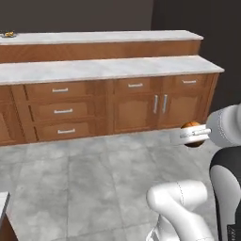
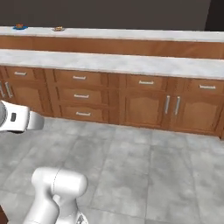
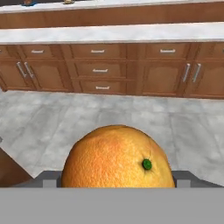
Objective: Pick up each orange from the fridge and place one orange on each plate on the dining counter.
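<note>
hand [image 1: 194,135] | I see it grasping the orange [image 3: 117,158], held between its fingers | wooden cabinets [image 3: 109,72] ahead of the hand | bench [image 3: 131,31] ahead, beyond and above | grey floor [image 3: 65,118] below

The arm rises from the base through a bent white elbow, with the forearm extended roughly level above the floor. The hand [image 1: 192,134] points toward the cabinets, its fingers [image 1: 184,136] spread wide and clamped on an orange [image 3: 116,158].
</note>
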